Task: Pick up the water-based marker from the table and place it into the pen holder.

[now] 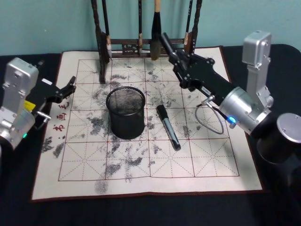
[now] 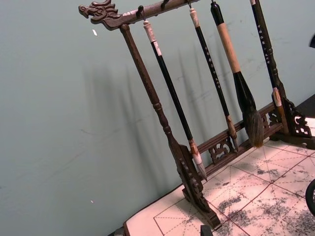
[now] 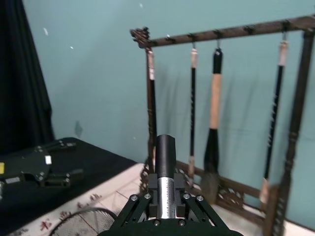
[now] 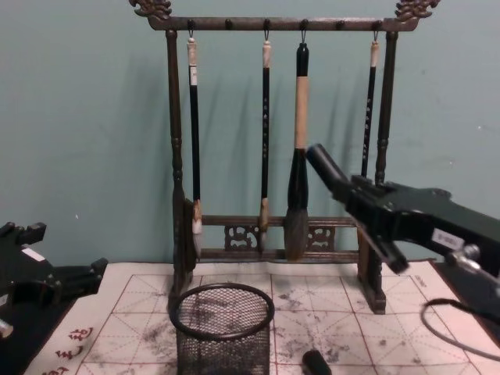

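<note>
A second marker (image 1: 168, 127) lies flat on the calligraphy mat (image 1: 211, 160) on the bench (image 1: 141, 212), just right of the mesh pen holder (image 1: 125, 113). My right gripper (image 1: 166, 42) hangs high near the brush rack (image 1: 101, 56), holding the water-based marker. It's closed on the barrel. I'd draw it back, bring the marker over the holder and turn the wrist to stand the barrel upright — clear of the holder's rim. The left gripper (image 1: 69, 89) sits spread at the mat's left edge.

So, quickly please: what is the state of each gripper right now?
Left gripper: open, holding nothing.
Right gripper: closed on a black-capped marker.
</note>
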